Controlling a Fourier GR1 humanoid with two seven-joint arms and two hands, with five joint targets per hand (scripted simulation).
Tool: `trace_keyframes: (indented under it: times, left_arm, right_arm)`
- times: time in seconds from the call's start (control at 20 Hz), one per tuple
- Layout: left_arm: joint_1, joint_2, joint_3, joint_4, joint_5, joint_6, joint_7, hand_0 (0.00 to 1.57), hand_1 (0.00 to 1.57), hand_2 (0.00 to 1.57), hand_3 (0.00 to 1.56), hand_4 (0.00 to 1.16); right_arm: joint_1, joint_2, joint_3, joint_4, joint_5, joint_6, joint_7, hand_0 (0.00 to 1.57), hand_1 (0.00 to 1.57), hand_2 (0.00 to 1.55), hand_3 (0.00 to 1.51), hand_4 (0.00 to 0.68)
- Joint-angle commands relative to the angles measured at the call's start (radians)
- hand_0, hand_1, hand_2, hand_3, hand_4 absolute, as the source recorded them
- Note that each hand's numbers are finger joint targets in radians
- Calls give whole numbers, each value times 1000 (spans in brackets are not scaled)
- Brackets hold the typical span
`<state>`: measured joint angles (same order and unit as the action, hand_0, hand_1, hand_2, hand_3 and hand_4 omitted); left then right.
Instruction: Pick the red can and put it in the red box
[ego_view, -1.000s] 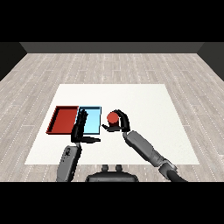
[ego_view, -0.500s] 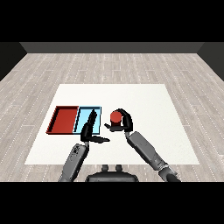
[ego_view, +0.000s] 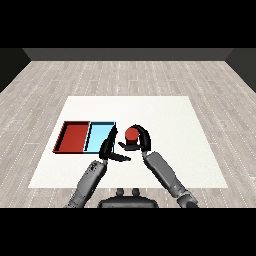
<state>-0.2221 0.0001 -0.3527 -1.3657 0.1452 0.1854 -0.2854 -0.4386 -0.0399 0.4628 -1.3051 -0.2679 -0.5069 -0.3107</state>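
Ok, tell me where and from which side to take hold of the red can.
Grip the red can round its upright side wall, coming from its right, as the right hand does now, curled round it. The left hand and the light blue tray crowd its left.

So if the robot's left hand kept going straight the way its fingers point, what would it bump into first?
Probably the light blue tray. The left hand points up and away across the table, with straight fingers already over that tray's right edge. Its height above the tray is hard to judge, so it might pass over.
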Motion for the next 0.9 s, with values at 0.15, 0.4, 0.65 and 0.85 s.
trace_keyframes:
  times: [0.15, 0.4, 0.65, 0.85]
  left_arm:
    - [-7, 0, -29, 176, 57, -9, -146, 0, 0, 0, 0, 0]
    - [-78, 0, -52, 132, 89, 38, -28, 0, 0, 0, 0, 0]
    - [-99, 0, -59, 203, 138, 12, -74, 0, 0, 0, 0, 0]
    - [-44, 0, -99, 93, 113, 29, -36, 0, 0, 0, 0, 0]
  right_arm:
    - [-24, 39, 8, 16, 27, -18, -9, 1443, 1443, 1438, 1389, 631]
    - [-62, 40, 4, 72, 10, -18, -24, 1435, 1435, 1433, 1377, 637]
    - [-3, 40, 33, -29, 18, -14, 12, 1452, 1452, 1438, 1378, 626]
    - [-87, 40, 123, 75, -107, -84, -53, 1481, 1481, 1437, 1371, 621]
